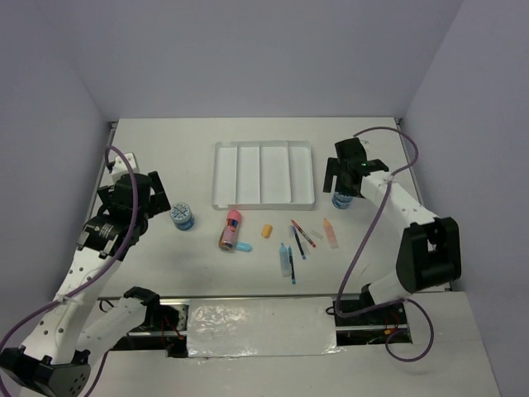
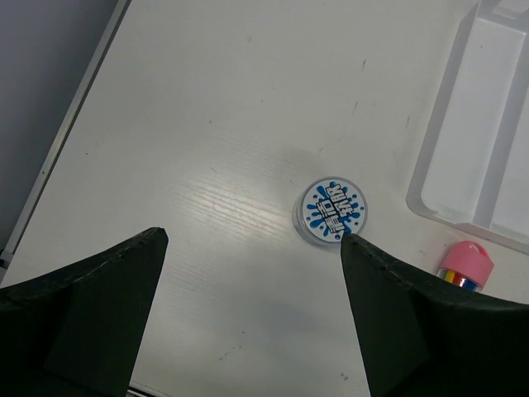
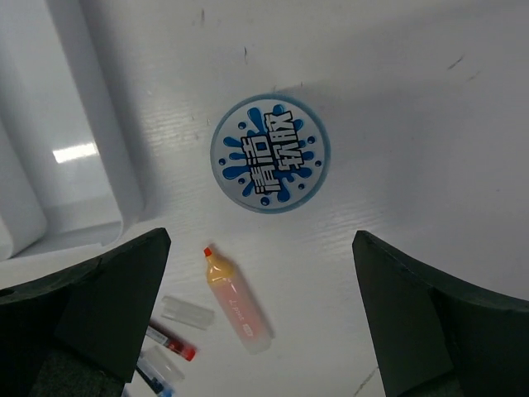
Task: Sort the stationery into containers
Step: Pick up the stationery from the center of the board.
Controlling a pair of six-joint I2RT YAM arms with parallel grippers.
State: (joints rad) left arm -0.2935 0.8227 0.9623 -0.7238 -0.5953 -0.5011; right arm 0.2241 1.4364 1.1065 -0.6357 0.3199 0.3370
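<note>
Left fingers (image 2: 83, 314): spread apart, empty, near blue patterned tub (image 2: 332, 211) left of clear tray (image 1: 273, 174)
Right fingers (image 3: 91, 314): spread apart, empty, over second tub (image 3: 269, 155) right of tray

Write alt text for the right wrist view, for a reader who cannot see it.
The right gripper hangs open above a round blue-and-white patterned tub standing on the white table. A corner of the clear tray shows at left; an orange marker, a clear cap and pen ends lie along the bottom.
</note>
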